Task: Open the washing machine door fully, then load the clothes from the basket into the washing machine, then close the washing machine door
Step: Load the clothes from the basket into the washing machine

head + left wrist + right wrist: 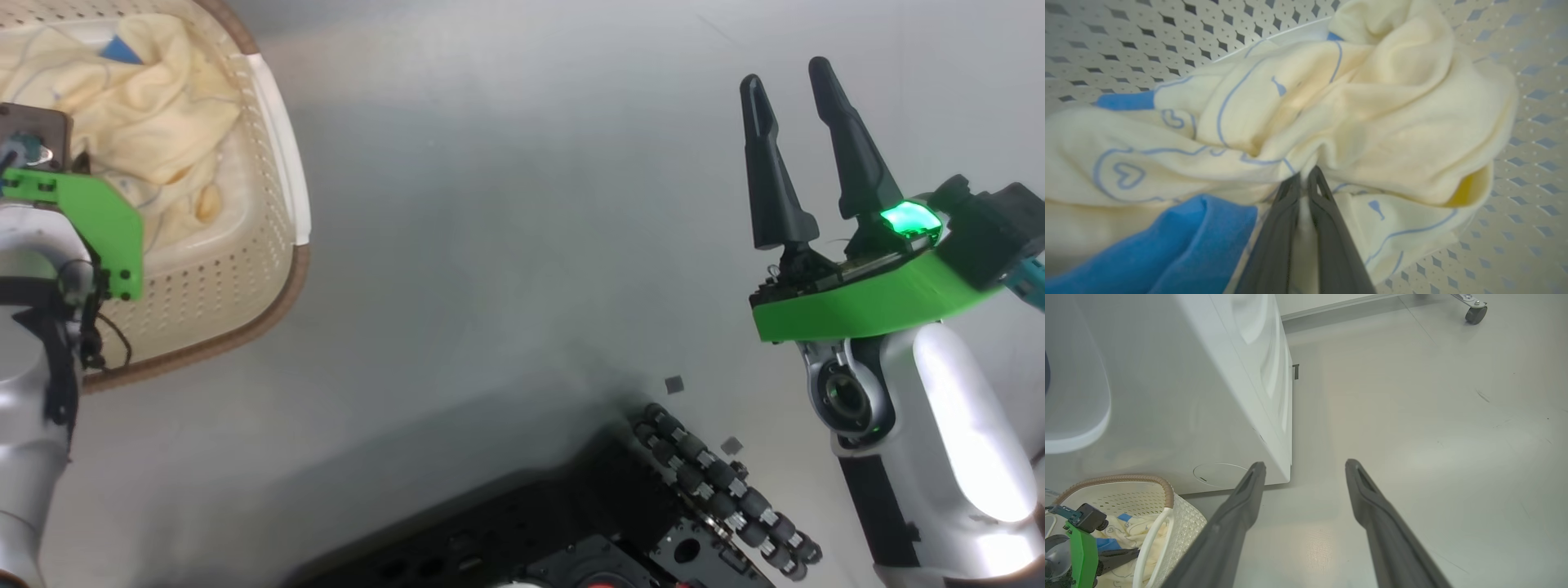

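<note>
The left gripper (1304, 176) was down inside the basket (1527, 228). Its two fingers were pressed almost together, with a thin strip of pale cloth pinched between them. The tips were sunk in a fold near the middle of the clothes (1372, 102), so the cream heap bulged around and beyond them in the left wrist view. A blue patch (1180, 245) lay close against the fingers on that view's left. Cloth with blue line drawings of hearts spread across the left and middle. The perforated basket wall showed past the heap's edges at the top and right.

In the head view the basket sat on the grey floor (506, 212) at the upper left, with the clothes bunched in it. The left arm's green bracket (90, 220) stood over the near part of the heap and hid the fingers.

The right gripper (784, 75) hung at the right of the head view, well apart from the basket, its fingers spread wide over the floor. The right wrist view showed the washer (1188, 396) standing just beyond the basket, its white lower corner near one fingertip. In that view's lower left corner, the left arm's dark fingers reached into the clothes.
</note>
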Robot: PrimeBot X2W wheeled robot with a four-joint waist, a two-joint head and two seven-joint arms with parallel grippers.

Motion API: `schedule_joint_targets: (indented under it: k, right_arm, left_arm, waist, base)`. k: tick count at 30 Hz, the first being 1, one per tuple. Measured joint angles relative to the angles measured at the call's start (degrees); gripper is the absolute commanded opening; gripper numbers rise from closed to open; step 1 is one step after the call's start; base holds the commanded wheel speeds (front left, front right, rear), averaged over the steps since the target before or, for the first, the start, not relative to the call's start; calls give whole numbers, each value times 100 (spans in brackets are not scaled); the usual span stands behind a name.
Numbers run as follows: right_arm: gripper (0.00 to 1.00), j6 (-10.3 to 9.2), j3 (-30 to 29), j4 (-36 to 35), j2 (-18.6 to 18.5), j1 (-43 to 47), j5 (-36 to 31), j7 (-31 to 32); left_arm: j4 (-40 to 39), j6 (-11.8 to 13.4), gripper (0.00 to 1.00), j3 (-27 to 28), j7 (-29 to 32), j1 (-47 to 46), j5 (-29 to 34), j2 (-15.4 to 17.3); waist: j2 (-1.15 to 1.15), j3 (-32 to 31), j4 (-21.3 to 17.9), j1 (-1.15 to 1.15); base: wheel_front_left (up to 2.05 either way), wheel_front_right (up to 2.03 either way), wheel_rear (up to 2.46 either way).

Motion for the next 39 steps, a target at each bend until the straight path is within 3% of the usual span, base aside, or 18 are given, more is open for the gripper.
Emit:
schedule_joint_targets:
  k: [18,29,39]
  right_arm:
    - [100,0,-339,112,-3,190,-402,0]
    - [100,-1,-456,223,-5,565,-655,0]
    - [100,-1,-543,327,-7,1118,-764,0]
  left_arm:
    - [-103,-3,0,316,-1903,1031,-761,-744]
    - [-634,-163,0,541,-2118,1951,-1139,-1066]
    - [-2052,-160,0,1121,-2119,3380,-1182,-1312]
  waist:
    - [0,-1065,636,0]
    - [0,-1904,897,0]
    - [0,-2994,1115,-1]
  base:
    - [0,0,0]
    - [0,0,0]
    - [0,0,0]
